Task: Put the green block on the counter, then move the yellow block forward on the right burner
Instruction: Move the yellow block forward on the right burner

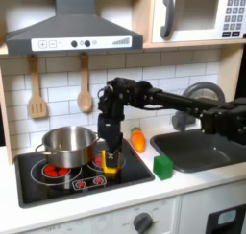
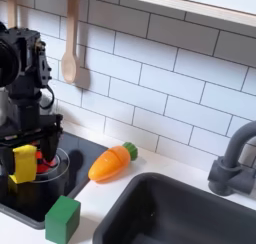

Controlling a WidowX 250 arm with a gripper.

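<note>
While the open jaws surround it, the yellow block (image 2: pixel 24 162) looks small, bright.

At the frame's centre I see my gripper (image 1: pixel 110 162) reaching down over the black stovetop (image 1: pixel 58 183), its open jaws around the yellow block (image 1: pixel 110 161). The green block (image 1: pixel 163 167) rests on the white counter (image 1: pixel 192 185), lower right of centre.

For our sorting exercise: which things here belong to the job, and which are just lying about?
Job: green block, counter, yellow block, end effector.
Lying about: carrot toy, steel pot, wooden spoon, spatula, sink.
</note>
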